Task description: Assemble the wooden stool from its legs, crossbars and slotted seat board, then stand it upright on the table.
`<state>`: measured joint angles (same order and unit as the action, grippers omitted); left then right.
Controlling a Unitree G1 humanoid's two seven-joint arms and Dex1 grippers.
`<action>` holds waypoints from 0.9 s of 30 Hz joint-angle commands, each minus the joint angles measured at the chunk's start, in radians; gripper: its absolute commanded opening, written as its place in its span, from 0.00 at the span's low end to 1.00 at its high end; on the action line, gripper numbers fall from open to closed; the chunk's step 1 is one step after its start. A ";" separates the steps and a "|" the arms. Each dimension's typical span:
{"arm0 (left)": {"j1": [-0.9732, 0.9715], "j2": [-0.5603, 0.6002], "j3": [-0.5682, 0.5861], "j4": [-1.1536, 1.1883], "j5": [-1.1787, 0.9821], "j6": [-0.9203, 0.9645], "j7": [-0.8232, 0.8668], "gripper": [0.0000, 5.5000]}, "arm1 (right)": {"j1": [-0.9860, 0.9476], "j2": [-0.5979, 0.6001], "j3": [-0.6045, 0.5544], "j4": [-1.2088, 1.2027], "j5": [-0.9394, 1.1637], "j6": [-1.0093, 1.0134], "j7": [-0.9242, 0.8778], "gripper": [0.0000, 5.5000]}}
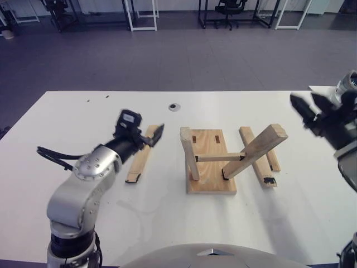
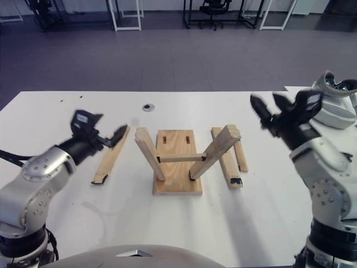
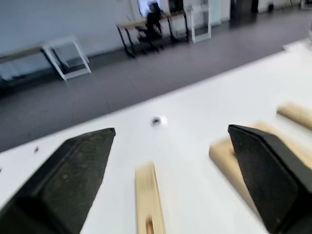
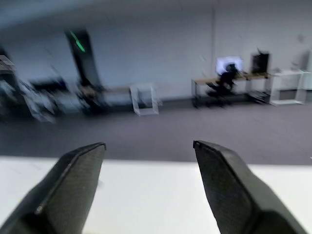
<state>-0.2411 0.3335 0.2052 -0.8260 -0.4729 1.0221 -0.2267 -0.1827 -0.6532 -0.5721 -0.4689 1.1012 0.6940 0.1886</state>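
On the white worktop [image 1: 67,123], a half-built pale wooden stool [image 1: 212,174] lay between open, empty left fingers [image 1: 158,133] and right fingers [image 1: 298,105].

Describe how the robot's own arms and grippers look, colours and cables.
The left arm and right arm have rounded silver-grey shells and black forearms. A black cable loops from the left one. The left gripper and right gripper each have two matte black wedge-shaped fingers.
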 commanded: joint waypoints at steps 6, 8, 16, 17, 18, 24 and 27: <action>-0.160 -0.098 0.046 0.031 -0.397 -0.069 0.053 0.78 | 0.184 -0.017 0.314 -0.032 0.159 0.133 0.000 0.61; -0.100 -0.084 -0.029 0.034 -0.354 -0.074 0.067 0.78 | 0.279 -0.025 0.435 -0.028 0.035 0.143 0.016 0.61; -0.041 -0.072 -0.088 0.023 -0.299 -0.128 0.101 0.78 | 0.125 0.026 0.326 -0.023 0.062 0.004 -0.014 0.61; -0.047 -0.072 -0.081 0.021 -0.300 -0.139 0.104 0.78 | 0.108 0.033 0.293 -0.028 0.103 -0.011 -0.019 0.61; -0.054 -0.073 -0.072 0.020 -0.302 -0.148 0.106 0.78 | 0.093 0.039 0.263 -0.029 0.146 -0.022 -0.024 0.61; -0.153 -0.063 0.066 0.022 -0.430 -0.220 0.139 0.78 | 0.027 0.029 0.108 0.019 0.314 -0.055 -0.038 0.61; -0.078 0.004 0.140 0.024 -0.455 -0.221 0.136 0.78 | 0.176 0.010 0.085 0.041 0.208 -0.037 0.039 0.61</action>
<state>-0.3744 0.2881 0.3135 -0.7977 -0.9194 0.7979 -0.0939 -0.1025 -0.6316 -0.4746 -0.4472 1.3616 0.6411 0.1870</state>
